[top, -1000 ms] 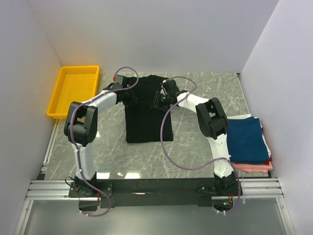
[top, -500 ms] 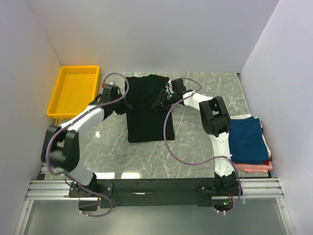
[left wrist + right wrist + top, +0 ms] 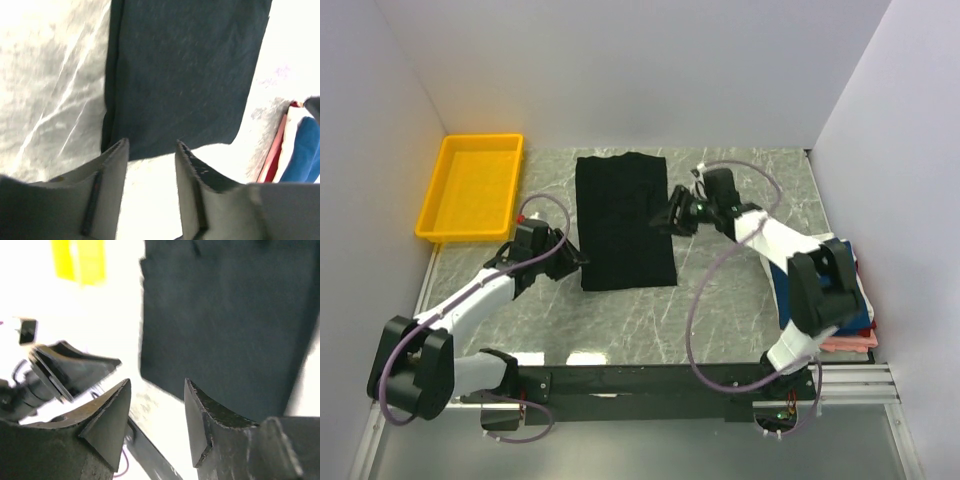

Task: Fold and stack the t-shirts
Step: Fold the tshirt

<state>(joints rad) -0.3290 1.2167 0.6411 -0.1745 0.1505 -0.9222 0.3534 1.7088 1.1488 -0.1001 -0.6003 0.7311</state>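
While the black t-shirt (image 3: 625, 222) lies as a long rectangle on the table (image 3: 740, 300), I see left gripper (image 3: 572, 262) and right gripper (image 3: 665, 222) flanking it, both parted and empty (folded stack (image 3: 825, 285) far right).

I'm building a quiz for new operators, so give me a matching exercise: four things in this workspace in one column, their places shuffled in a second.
Things:
1. black t-shirt
2. yellow tray
3. navy blue t-shirt
4. pink t-shirt

Places:
A. bottom of the right-hand stack
B. far left corner
C. top of the right-hand stack
D. lying flat in the middle

Pairs: 1-D, 2-B, 3-C, 4-A
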